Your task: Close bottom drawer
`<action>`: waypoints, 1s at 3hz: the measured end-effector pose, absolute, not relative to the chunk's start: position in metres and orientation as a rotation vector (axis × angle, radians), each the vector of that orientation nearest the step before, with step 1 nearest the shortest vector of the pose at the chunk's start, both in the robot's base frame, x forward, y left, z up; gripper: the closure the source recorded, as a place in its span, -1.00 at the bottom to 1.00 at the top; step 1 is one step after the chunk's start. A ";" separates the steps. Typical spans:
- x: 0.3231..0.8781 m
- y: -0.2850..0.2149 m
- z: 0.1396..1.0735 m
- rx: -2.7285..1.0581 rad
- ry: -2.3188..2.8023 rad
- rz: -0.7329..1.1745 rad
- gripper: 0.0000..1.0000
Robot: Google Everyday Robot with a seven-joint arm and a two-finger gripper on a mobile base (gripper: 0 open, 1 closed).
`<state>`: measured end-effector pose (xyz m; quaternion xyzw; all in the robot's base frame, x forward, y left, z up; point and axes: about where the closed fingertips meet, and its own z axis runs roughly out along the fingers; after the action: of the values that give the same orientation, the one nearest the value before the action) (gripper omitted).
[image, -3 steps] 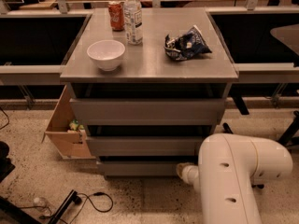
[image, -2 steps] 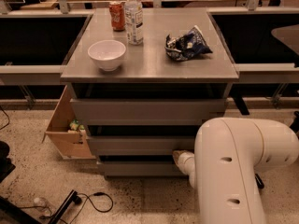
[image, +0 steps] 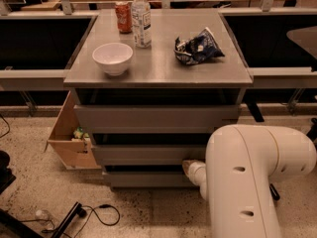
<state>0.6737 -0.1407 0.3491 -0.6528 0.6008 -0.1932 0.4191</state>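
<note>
The bottom drawer is the lowest and narrowest of three grey drawers in the cabinet, with a plain flat front. A dark gap shows above its front panel. My gripper is at the end of the big white arm, low at the right end of the bottom drawer's front, about level with its top edge. The arm hides most of the gripper and the drawer's right end. I cannot tell whether the gripper touches the panel.
On the cabinet top stand a white bowl, a clear bottle, a red can and a chip bag. A cardboard box sits on the floor left of the cabinet. A black cable lies on the floor in front.
The arm has moved up and slightly left, bringing its end from below the drawer's right side to the bottom drawer's front. The drawers look unmoved.
</note>
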 end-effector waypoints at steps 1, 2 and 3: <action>0.651 -0.152 0.348 -1.669 1.558 -0.478 1.00; 0.601 -0.172 0.355 -1.716 1.637 -0.487 1.00; 0.553 -0.191 0.365 -1.730 1.706 -0.533 1.00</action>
<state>0.5530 -0.1907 0.3651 -0.6587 0.6494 -0.2030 0.3213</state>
